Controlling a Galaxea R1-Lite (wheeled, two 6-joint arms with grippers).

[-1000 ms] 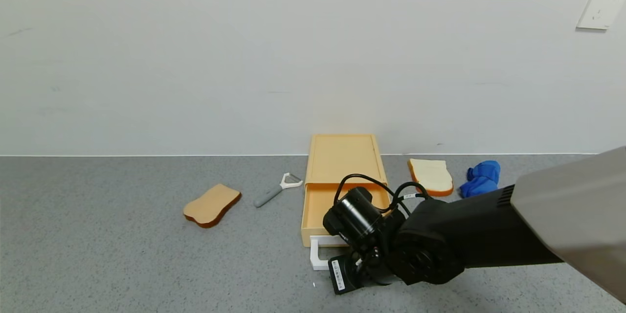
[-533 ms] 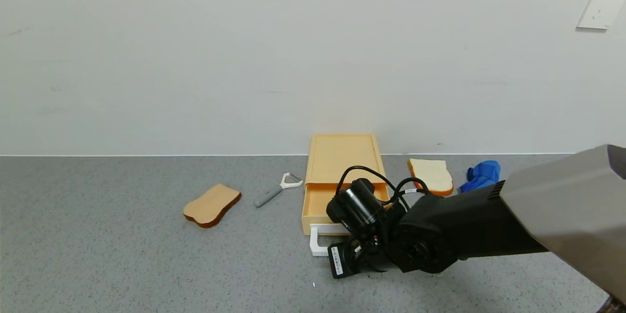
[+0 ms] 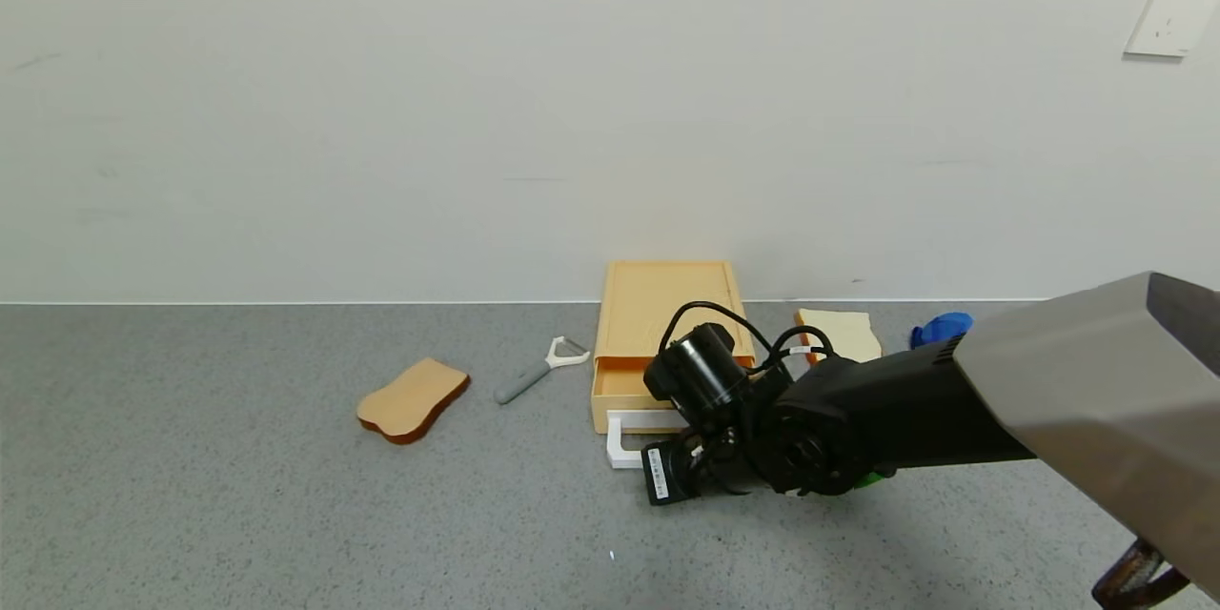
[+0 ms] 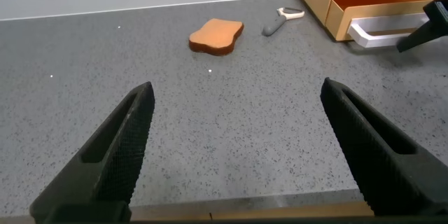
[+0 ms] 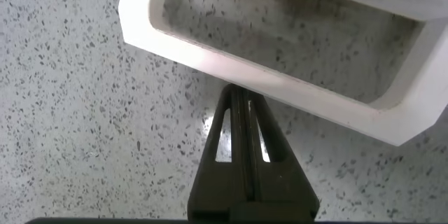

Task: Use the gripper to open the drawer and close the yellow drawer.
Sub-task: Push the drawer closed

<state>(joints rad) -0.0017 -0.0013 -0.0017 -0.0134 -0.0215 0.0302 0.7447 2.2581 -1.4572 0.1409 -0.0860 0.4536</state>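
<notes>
One closed right tool presses the handle of the drawer; off-centre pushing could jam it.

Grey speckled counter: brown bread slice, peeler beside; pale bread slice, blue cloth opposite; wall socket.

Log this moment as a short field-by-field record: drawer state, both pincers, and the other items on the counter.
drawer: tray partly out of the yellow unit, nearly shut
handle: white loop, facing the robot
right pincer: shut, tips pressed against the handle's front bar from outside
left pincer: open, holding nothing, well above the counter's height away from the drawer
brown bread slice: on the counter left of the drawer
peeler: between that slice and the drawer
pale bread slice: right of the drawer, partly hidden by the arm
blue item: further right
</notes>
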